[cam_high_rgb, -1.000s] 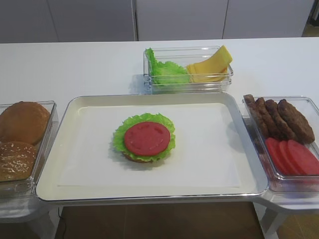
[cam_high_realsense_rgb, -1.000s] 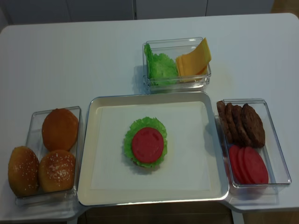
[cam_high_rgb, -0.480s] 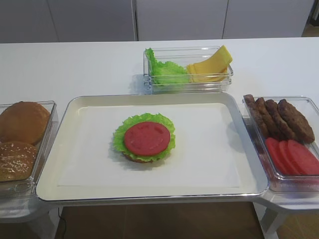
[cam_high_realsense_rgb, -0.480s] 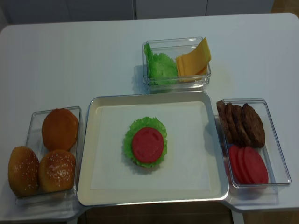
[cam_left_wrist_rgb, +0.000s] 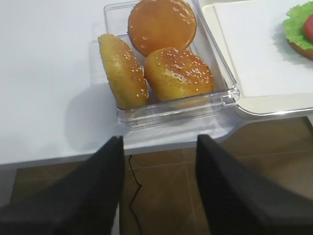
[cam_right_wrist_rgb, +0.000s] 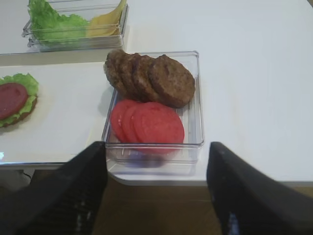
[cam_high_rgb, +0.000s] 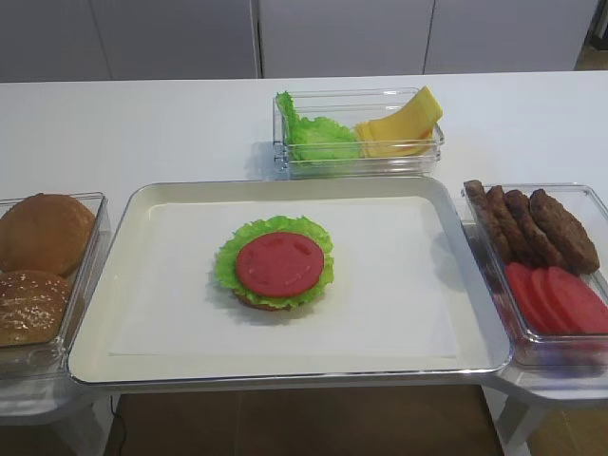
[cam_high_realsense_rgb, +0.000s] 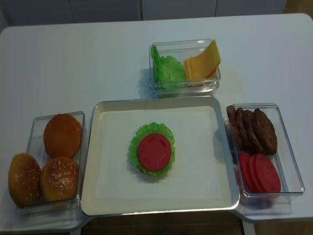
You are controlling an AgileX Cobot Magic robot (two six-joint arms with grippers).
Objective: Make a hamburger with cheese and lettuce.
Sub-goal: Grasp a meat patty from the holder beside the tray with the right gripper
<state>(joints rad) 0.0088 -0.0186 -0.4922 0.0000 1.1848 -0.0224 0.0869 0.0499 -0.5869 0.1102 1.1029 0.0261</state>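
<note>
The hamburger (cam_high_rgb: pixel 276 265), so far a bun base, a green leaf and a tomato slice, is seen at the middle of the tray (cam_high_rgb: pixel 142 204) on the table (cam_high_rgb: pixel 142 123); the lettuce (cam_high_rgb: pixel 312 133) and the cheese (cam_high_rgb: pixel 404 128) are kept side by side in a clear box behind the tray; the right tool (cam_right_wrist_rgb: pixel 156 188) is held released, fingers wide, before the box of patties (cam_right_wrist_rgb: pixel 149 76); the left tool (cam_left_wrist_rgb: pixel 159 188) is likewise spread apart, empty, near the buns (cam_left_wrist_rgb: pixel 161 54).
</note>
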